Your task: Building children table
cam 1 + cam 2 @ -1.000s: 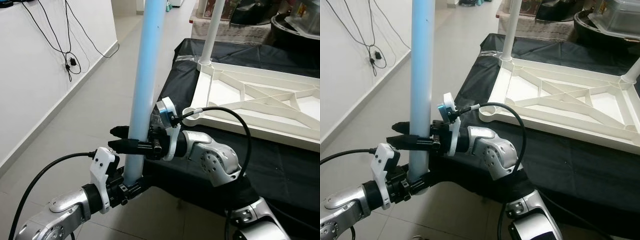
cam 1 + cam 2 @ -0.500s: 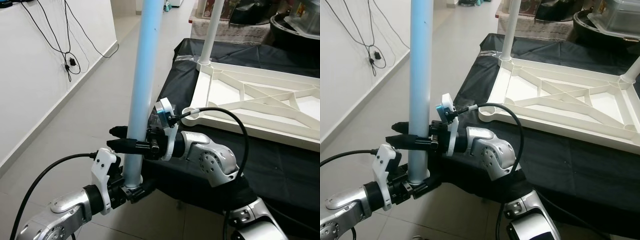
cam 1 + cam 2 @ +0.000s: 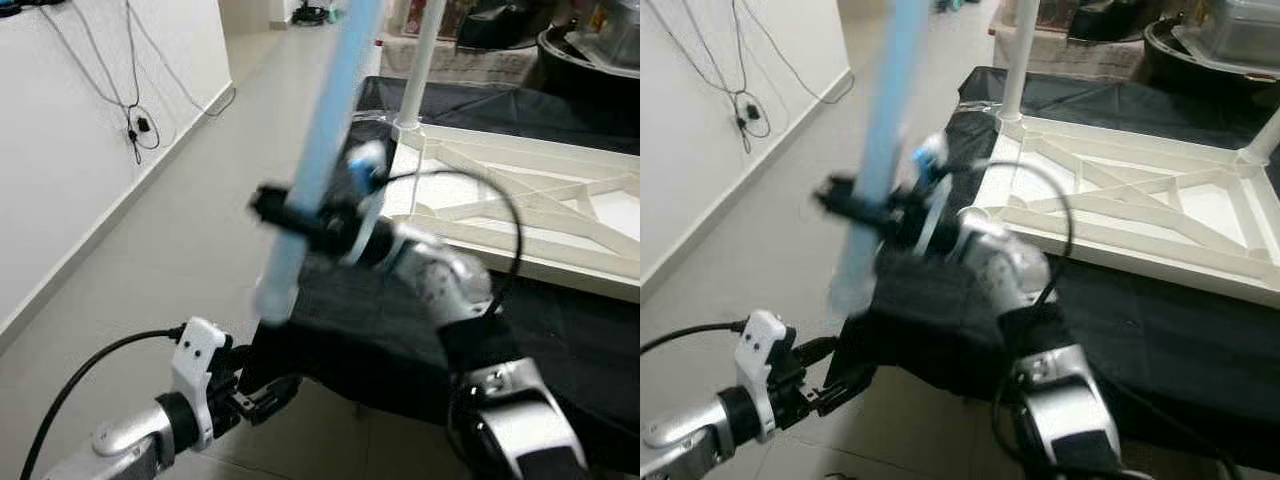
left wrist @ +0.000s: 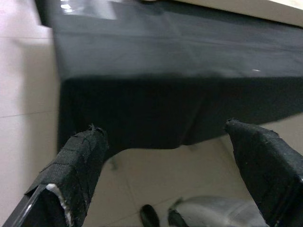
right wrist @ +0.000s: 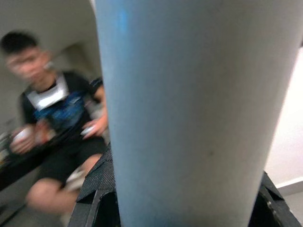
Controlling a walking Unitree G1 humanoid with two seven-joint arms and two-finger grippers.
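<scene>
Blue leg (image 3: 318, 170) in right claw (image 3: 268, 206)

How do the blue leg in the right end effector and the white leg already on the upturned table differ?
The blue leg is light blue, tilted and held off the table by the right end effector. The white leg is white, upright and seated in a corner socket of the table frame. The blue one looks thicker. Both are round tubes.

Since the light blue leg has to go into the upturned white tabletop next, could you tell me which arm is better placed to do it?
Right. The right gripper grips the light blue table leg, tilted toward the tabletop; the left gripper hangs open and low.
</scene>
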